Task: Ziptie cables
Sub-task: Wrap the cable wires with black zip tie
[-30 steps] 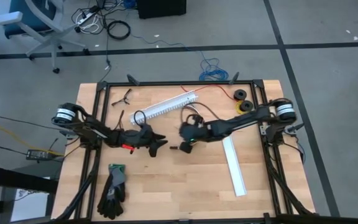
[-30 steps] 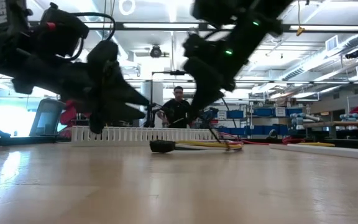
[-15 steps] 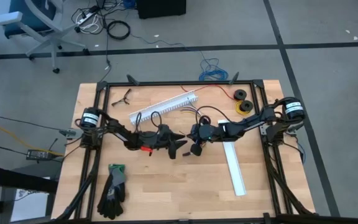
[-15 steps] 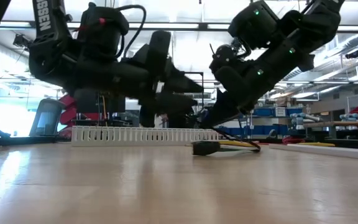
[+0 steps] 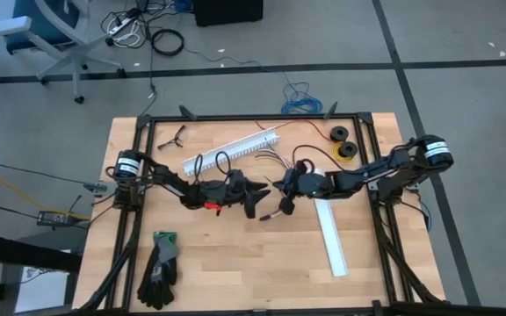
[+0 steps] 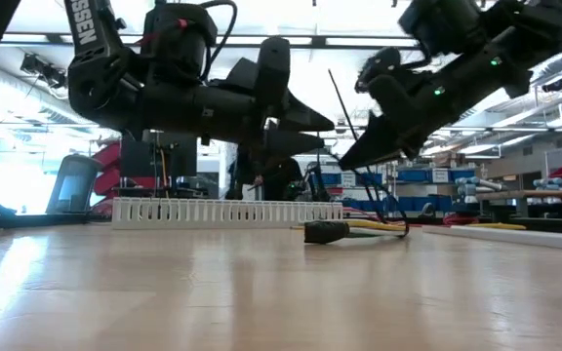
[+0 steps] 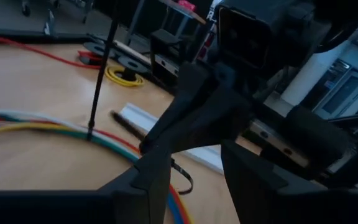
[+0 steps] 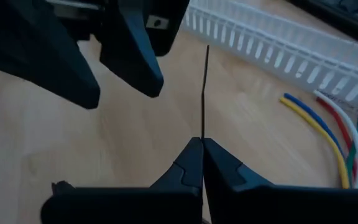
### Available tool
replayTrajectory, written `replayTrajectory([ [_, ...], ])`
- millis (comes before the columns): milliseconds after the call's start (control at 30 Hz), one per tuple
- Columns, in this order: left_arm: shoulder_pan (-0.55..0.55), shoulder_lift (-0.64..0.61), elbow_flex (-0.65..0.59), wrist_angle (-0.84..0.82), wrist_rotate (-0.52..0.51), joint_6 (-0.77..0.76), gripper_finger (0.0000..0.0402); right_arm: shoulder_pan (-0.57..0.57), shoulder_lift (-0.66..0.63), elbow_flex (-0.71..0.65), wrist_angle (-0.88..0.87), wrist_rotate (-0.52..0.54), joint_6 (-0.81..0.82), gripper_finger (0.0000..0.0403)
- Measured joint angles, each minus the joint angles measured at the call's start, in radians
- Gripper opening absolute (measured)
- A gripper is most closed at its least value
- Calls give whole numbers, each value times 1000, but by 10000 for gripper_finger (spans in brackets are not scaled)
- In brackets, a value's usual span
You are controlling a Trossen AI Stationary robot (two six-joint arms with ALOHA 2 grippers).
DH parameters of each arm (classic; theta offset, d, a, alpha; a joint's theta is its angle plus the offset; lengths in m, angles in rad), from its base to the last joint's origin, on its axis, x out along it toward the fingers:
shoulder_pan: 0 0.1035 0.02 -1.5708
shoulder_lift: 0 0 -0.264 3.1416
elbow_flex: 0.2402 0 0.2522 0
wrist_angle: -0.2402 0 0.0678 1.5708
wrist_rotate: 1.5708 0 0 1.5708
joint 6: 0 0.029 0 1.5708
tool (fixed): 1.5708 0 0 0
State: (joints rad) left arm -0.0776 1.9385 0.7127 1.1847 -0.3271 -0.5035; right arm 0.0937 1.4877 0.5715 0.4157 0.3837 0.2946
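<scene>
The cables (image 6: 374, 226) lie on the table as a bundle of yellow, green, blue and red wires, ending at a small dark connector (image 6: 325, 231). The left wrist view shows them (image 7: 55, 127) below both grippers. My right gripper (image 8: 202, 142) is shut on a thin black zip tie (image 8: 204, 93) and hovers above the bundle (image 6: 347, 161). My left gripper (image 7: 191, 163) is open and faces the right gripper's tips at mid-table (image 5: 260, 195). Its fingers (image 8: 129, 56) stand just beside the zip tie without touching it. My right gripper pinches the zip tie between its two fingertips, at a point (image 8: 202, 135) partway along the strip. The free end (image 6: 332, 83) sticks straight up past the fingers, clear of the table. Below the fingers the strip curves down to the cables.
A long white slotted channel (image 5: 231, 151) lies behind the grippers, and a second white piece (image 5: 330, 233) lies to the right. Gloves (image 5: 159, 268) rest near the front left corner. Wire and tape rolls (image 5: 341, 145) and a red wire (image 5: 297, 127) sit at the far right.
Both arms moved toward the table's right. The left gripper travelled farther and closed in on the right gripper's tips. The right gripper rose, carrying the zip tie upward. The connector end of the cables slid right along the table, then stayed put.
</scene>
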Motion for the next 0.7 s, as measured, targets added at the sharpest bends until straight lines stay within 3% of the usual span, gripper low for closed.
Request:
replayTrajectory([
  [133,5,3,20,-1,-2,7,151,1,-35,-62,83,1,7,0],
  [467,32,151,155,1,3,-50,151,1,-38,-116,152,-1,27,0],
  [700,55,179,218,-8,40,-34,137,3,-38,-130,154,-21,45,0],
])
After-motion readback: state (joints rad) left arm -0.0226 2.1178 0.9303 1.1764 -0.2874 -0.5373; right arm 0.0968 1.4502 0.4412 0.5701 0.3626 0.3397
